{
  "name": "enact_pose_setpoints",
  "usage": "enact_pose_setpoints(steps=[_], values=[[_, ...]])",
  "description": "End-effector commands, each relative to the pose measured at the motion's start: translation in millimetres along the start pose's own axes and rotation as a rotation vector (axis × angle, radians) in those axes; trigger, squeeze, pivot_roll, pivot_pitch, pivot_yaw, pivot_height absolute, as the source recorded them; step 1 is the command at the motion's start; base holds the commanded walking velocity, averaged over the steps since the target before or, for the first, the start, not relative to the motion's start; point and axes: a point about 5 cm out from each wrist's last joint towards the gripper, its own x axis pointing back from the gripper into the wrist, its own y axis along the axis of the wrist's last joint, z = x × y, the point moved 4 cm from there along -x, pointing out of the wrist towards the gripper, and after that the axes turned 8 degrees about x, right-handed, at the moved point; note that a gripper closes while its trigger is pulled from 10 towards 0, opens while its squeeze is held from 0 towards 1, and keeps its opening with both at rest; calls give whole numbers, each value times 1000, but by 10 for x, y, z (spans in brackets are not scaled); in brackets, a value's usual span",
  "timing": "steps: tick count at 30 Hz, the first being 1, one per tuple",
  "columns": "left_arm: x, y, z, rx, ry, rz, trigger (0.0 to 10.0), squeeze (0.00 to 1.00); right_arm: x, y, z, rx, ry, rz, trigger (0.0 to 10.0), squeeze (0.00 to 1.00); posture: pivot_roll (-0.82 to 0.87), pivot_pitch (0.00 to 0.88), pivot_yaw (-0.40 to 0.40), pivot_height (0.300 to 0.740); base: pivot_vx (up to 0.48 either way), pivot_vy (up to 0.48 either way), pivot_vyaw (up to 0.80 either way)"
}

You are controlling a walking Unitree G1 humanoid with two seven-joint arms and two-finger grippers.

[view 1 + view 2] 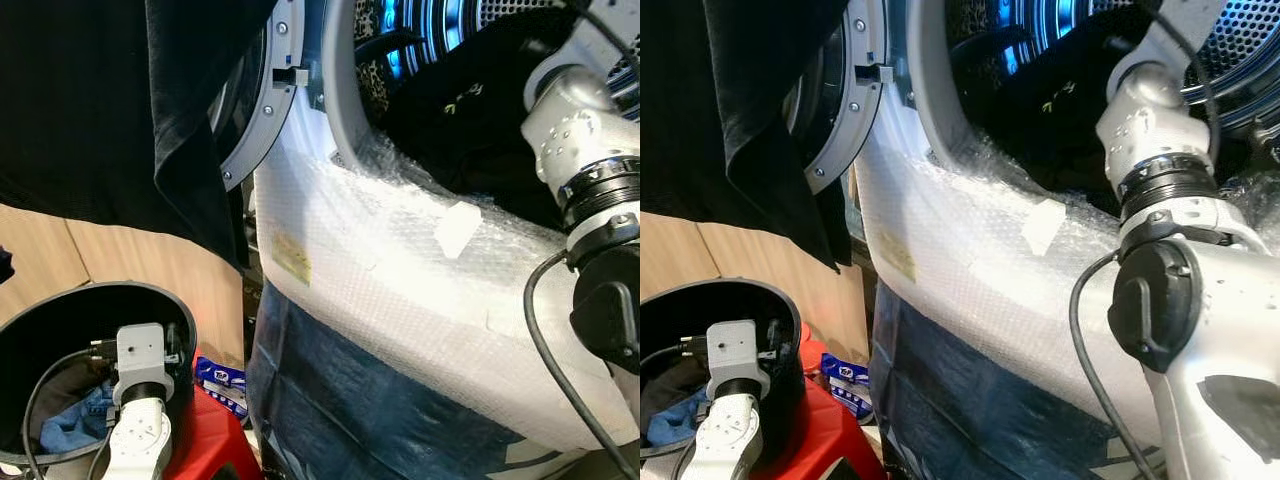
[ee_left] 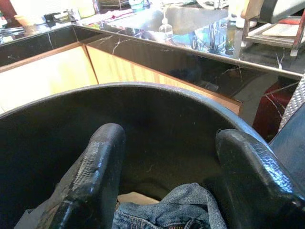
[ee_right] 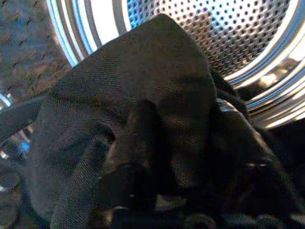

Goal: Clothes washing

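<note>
The washing machine's open drum (image 3: 228,28) shows its perforated steel wall. My right arm (image 1: 1160,170) reaches into the opening, and my right gripper (image 3: 183,124) is open against a black garment (image 3: 143,71) that lies between and beyond its fingers inside the drum. More dark clothing (image 1: 470,110) lies in the opening, with a leopard-print piece (image 1: 372,70) beside it. My left gripper (image 2: 169,143) hangs open inside a black bucket (image 1: 60,310). Blue denim (image 2: 176,210) lies in the bucket's bottom, below the fingertips.
Bubble wrap (image 1: 400,260) covers the washer's white front. The round door (image 1: 265,110) stands open to the left, and a large black cloth (image 1: 100,100) hangs over it. A red stool (image 1: 215,430) and a blue packet (image 1: 222,380) sit by the bucket. Wooden panels stand behind.
</note>
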Motion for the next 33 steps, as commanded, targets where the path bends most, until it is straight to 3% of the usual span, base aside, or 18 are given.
enact_pose_setpoints(steps=[1, 15, 20, 27, 32, 33], values=[[-24, 16, -39, -9, -21, -6, 10000, 0, 1, 66, -10, 12, 0, -17, 10000, 1000, -9, 0, -96, 740, 0, 0, 0], [-58, 55, 2, -18, -17, -20, 10000, 0, 14, 170, 43, 23, 30, -61, 10000, 1000, -3, 0, -84, 740, 0, 0, 0], [-62, 75, 31, -24, -12, -26, 10000, 0, 21, 218, 63, -36, 42, -74, 10000, 1000, 3, 0, -79, 740, 0, 0, 0], [-41, 86, 62, -30, -6, -32, 10000, 0, 73, 515, 100, -5, 73, -226, 10000, 1000, -3, 0, -63, 740, 0, 0, 0], [-36, 76, 52, -32, -12, -28, 10000, 0, 77, 531, 45, 0, 68, -257, 10000, 1000, -13, 0, -61, 740, 0, 0, 0], [-31, 74, 44, -34, -15, -27, 10000, 0, 77, 510, 21, 12, 76, -266, 10000, 349, -12, 0, -62, 740, 0, 0, 0]])
